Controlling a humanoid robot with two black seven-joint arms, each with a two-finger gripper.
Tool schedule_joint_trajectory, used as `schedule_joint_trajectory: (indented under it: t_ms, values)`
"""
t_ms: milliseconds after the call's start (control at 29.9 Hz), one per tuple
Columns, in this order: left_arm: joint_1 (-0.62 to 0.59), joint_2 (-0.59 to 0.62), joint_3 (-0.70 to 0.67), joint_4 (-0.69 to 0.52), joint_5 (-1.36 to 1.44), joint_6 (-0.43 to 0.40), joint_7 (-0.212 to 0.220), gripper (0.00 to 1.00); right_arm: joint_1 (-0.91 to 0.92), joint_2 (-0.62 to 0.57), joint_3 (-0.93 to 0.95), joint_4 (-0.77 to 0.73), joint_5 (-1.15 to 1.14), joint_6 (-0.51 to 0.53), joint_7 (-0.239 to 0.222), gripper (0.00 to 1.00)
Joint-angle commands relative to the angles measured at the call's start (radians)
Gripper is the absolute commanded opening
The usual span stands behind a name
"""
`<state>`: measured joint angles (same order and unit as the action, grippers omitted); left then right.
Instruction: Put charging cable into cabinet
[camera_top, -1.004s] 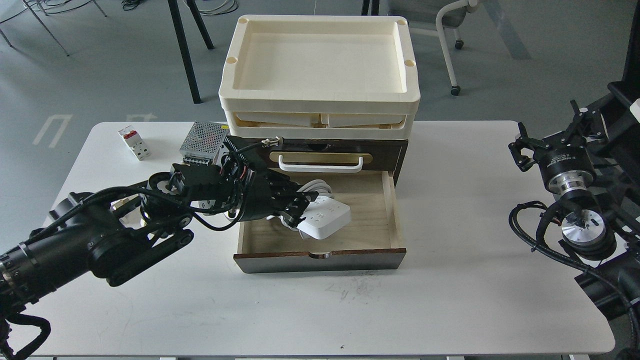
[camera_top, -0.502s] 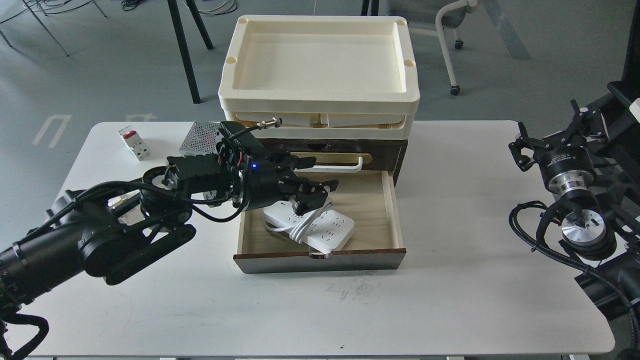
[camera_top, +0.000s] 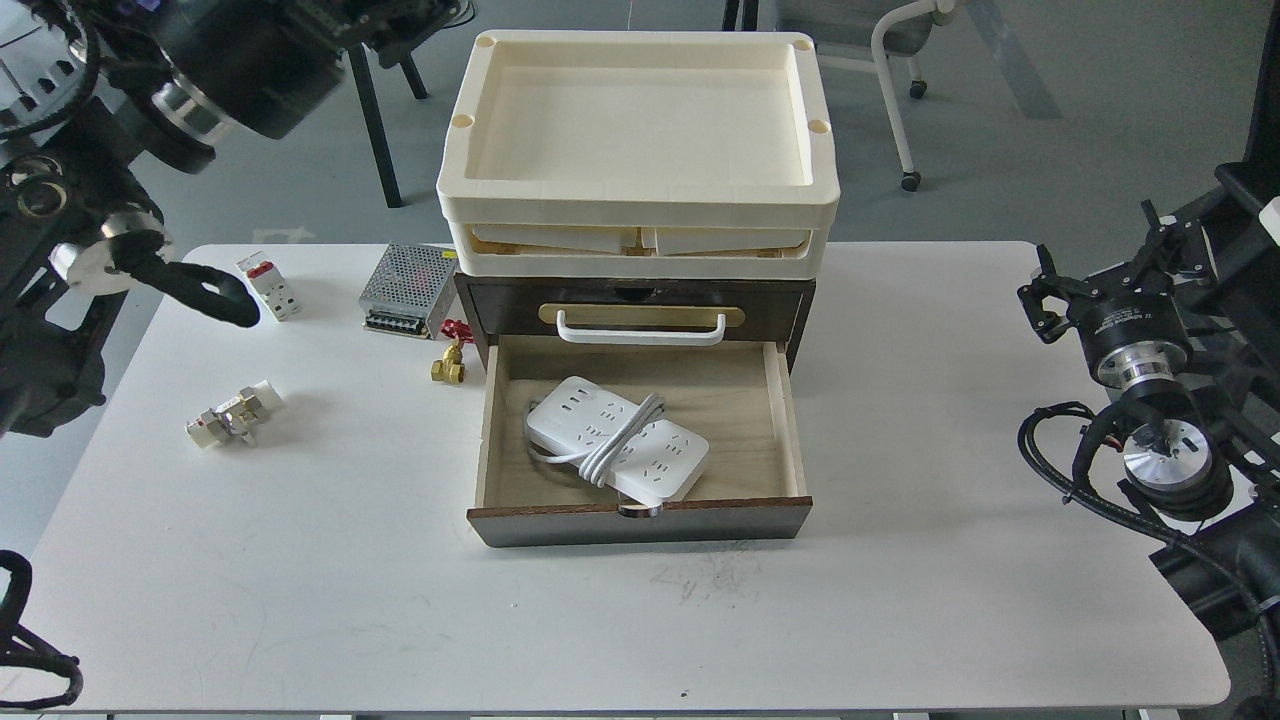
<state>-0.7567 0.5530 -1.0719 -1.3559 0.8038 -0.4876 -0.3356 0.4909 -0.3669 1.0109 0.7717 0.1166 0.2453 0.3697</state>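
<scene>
White charging cable (camera_top: 617, 450) flat in cabinet (camera_top: 640, 523) drawer; left claw raised high; right claw (camera_top: 1043, 297) well apart, grip unclear.

Cream trays (camera_top: 638, 205) stacked; power-supply box (camera_top: 407, 290), breaker (camera_top: 268, 285) — left on table (camera_top: 900, 600).

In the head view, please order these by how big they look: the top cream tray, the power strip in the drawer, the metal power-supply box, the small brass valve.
1. Top cream tray
2. Power strip
3. Metal power-supply box
4. Brass valve

The power strip lies nearer the camera, so its lead over the box may be partly perspective.
</scene>
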Motion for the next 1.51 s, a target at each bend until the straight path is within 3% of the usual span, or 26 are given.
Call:
schedule_joint_trajectory:
  t_ms: [0,67,134,468,736,1104,1472]
  values:
    - [-0.009,0.004,-0.029,0.113,-0.159,-0.001,0.087,0.94,0.0,0.0,0.0,0.001,0.0,0.0,0.0,1.0]
    - [-0.006,-0.001,-0.034,0.168,-0.236,-0.001,0.139,0.95,0.0,0.0,0.0,0.001,0.0,0.002,0.0,1.0]
    - [0.003,-0.001,-0.04,0.227,-0.334,-0.001,0.164,0.96,0.0,0.0,-0.002,0.001,0.0,0.002,-0.002,1.0]
    - [0.085,-0.005,-0.042,0.566,-0.774,-0.001,0.165,0.99,-0.003,0.002,-0.002,0.018,0.0,0.009,-0.003,1.0]
    - [0.155,-0.088,-0.025,0.745,-0.815,-0.001,0.185,0.99,-0.002,0.002,0.005,0.015,0.0,0.009,-0.002,1.0]
    - [0.175,-0.166,0.0,0.842,-0.816,-0.001,0.193,0.99,-0.002,0.002,0.02,0.014,0.002,0.005,-0.002,1.0]
    - [0.175,-0.217,-0.002,0.845,-0.818,-0.001,0.191,0.99,0.014,0.002,0.017,0.014,0.002,0.009,-0.003,1.0]
